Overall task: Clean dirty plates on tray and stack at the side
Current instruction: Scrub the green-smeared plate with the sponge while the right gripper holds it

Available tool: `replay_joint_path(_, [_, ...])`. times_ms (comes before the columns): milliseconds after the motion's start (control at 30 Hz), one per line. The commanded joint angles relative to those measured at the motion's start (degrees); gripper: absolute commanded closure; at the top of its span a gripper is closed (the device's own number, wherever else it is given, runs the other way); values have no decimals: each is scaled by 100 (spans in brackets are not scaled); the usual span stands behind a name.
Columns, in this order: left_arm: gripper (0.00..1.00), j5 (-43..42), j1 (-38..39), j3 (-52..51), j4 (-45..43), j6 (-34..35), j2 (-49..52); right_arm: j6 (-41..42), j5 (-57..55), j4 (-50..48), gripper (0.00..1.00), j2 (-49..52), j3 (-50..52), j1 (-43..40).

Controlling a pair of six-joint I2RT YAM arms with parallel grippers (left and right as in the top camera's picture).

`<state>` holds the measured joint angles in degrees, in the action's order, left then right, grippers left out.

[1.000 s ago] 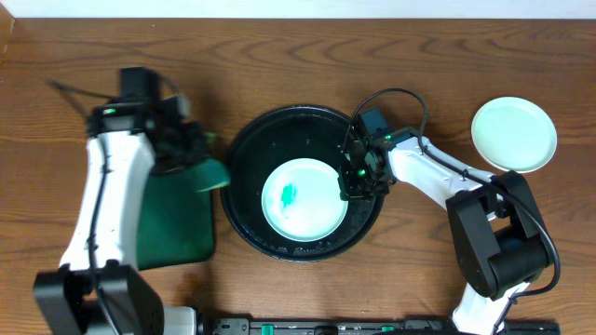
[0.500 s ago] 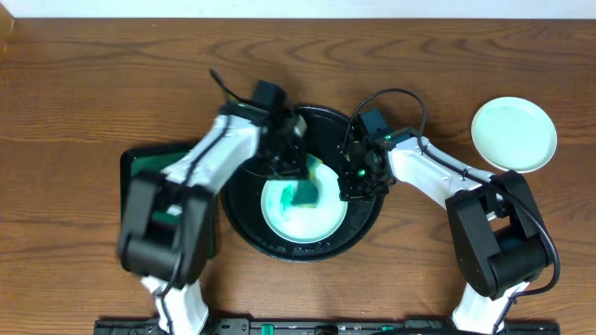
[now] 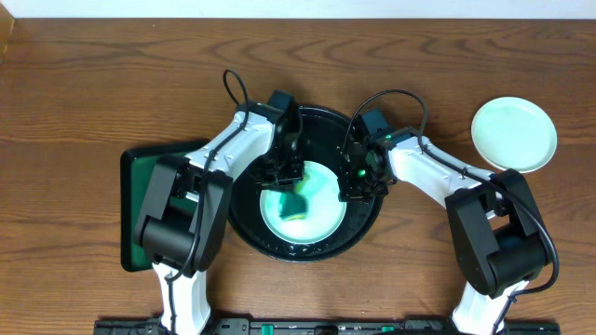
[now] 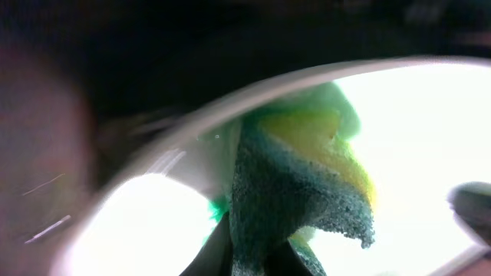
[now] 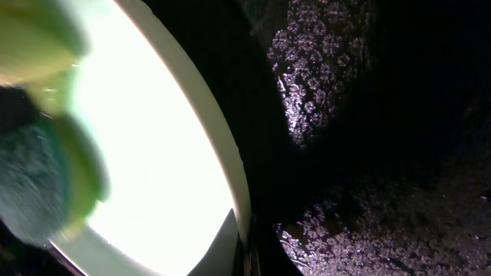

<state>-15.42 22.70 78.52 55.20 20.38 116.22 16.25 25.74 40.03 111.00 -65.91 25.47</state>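
A pale-mint plate (image 3: 321, 209) lies in the round black tray (image 3: 244, 221) at the table's middle. My right gripper (image 3: 355, 186) is shut on the plate's right rim; in the right wrist view its fingers (image 5: 244, 245) pinch the rim of the plate (image 5: 153, 138) over the wet tray floor (image 5: 368, 153). My left gripper (image 3: 291, 179) is shut on a green-and-yellow sponge (image 3: 296, 201) that presses on the plate. The left wrist view shows the sponge (image 4: 307, 184) between the jaws, the bright plate (image 4: 430, 138) and a green smear (image 4: 219, 207) beside it. A second plate (image 3: 514, 135) sits at the far right.
A rectangular green tray (image 3: 140, 209) lies on the wooden table left of the round tray, partly under my left arm. Both forearms reach over the black tray from either side.
My left arm has swung from the green tray at the left over to the black tray, bringing the sponge down onto the plate and covering the green smear. The right gripper has not moved.
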Motion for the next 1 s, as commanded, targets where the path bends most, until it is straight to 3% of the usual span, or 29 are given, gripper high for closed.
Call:
replay_joint_path(0, [93,2747,-114,-308,332,662,356,-87,72,85,99,214,109,-39])
replay_joint_path(233, [93,3158,-114,-308,382,898,356,-90,72,144,99,214,109,-70])
replay_joint_path(333, [93,2057,-107,-308,-42,-98,356,-90,70,170,99,214,109,-70])
replay_joint_path(533, [93,122,-101,-308,-643,-1071,356,-90,70,214,99,214,109,-70])
replay_joint_path(733, [93,-1082,-96,-308,-782,-1893,356,-90,70,247,99,214,109,-92])
replay_joint_path(967, [93,-2013,-76,-308,-817,-2280,356,-87,70,289,99,214,109,-177])
